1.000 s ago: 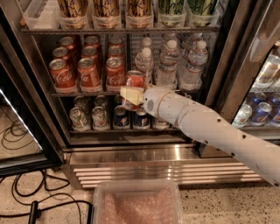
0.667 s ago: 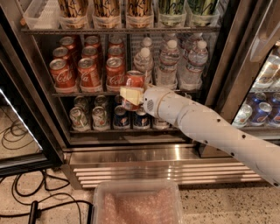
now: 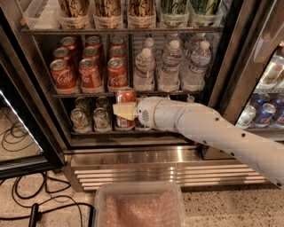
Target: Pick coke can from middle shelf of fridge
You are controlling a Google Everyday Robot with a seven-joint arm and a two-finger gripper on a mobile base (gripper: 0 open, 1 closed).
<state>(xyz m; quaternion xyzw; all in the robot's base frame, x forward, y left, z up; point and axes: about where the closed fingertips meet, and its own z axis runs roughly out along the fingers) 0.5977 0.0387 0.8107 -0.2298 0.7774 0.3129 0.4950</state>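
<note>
My gripper (image 3: 124,111) is shut on a red coke can (image 3: 126,97), with a pale finger (image 3: 120,110) across the can's front. It holds the can upright just in front of the fridge (image 3: 133,157), a little below the middle shelf (image 3: 84,94) and before the lower rack. My white arm (image 3: 208,128) reaches in from the lower right. Several more red coke cans (image 3: 91,75) stand on the left of the middle shelf, with clear water bottles (image 3: 171,66) on its right.
Silver-green cans (image 3: 91,119) stand on the lower rack behind the held can. Tall cans (image 3: 106,11) fill the top shelf. Blue cans (image 3: 262,114) sit behind the right door. A clear plastic bin (image 3: 140,206) lies on the floor below, with black cables (image 3: 22,208) at left.
The gripper with the coke can has moved down and slightly left, from the middle shelf's front edge to in front of the lower rack.
</note>
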